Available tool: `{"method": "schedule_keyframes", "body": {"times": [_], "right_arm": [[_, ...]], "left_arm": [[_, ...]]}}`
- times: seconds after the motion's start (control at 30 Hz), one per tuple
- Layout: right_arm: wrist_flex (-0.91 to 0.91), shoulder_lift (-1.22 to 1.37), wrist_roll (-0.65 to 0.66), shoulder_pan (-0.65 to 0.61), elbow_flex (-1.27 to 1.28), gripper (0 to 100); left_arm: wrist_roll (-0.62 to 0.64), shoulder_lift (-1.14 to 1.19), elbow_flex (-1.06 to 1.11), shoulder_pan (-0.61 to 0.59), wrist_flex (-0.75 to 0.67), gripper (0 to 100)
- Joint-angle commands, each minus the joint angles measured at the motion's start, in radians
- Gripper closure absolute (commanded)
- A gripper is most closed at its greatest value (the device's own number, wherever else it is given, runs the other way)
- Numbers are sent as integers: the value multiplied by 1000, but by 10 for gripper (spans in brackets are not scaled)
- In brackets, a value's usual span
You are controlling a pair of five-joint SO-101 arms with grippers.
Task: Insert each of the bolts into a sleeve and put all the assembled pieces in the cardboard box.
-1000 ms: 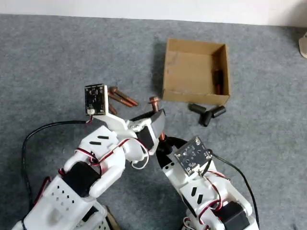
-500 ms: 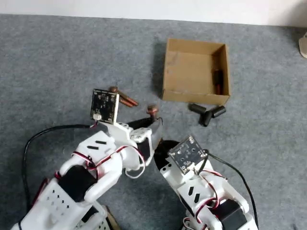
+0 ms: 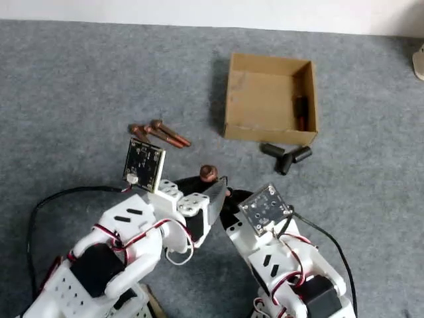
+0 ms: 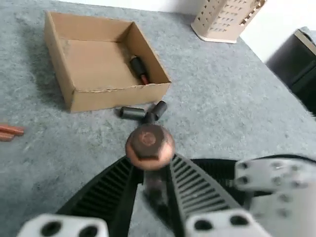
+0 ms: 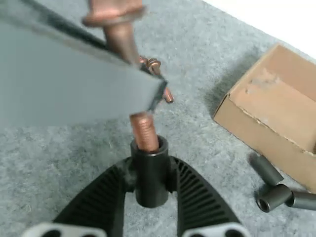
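The bolt [image 4: 149, 143], judged rigid and slippery, was clamped at its shank by the left gripper [image 4: 150, 164]. The sleeve [image 5: 148, 159], seemingly light and stiff, was pinched mid-body by the right gripper [image 5: 149, 172].

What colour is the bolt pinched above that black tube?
Copper-brown; the bolt shows best in the left wrist view.

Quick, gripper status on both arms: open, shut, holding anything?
Left gripper: shut on a bolt, gripped on the shank below its head.
Right gripper: shut on a black sleeve, with the bolt's tip in its mouth.
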Motion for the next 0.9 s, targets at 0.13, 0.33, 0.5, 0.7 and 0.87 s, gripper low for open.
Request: {"method": "schedule_keyframes", "body": {"times": [0.13,0.33,0.5,0.7,0.87], "right_arm": [[-10,-12,-12,24,-21,993],[-8,-13,-12,-13,-21,993],[-10,-13,-12,-7,-21,993],[-10,-13,-14,-7,-70,993],[-8,-13,-14,1,-70,993]], "left_arm": [[-60,5,53,-18,-5,604],[-61,5,54,-44,-63,654],[-63,2,54,-196,-74,667],[-63,-5,71,-364,-55,667],[-63,-5,81,-427,-17,667]]}}
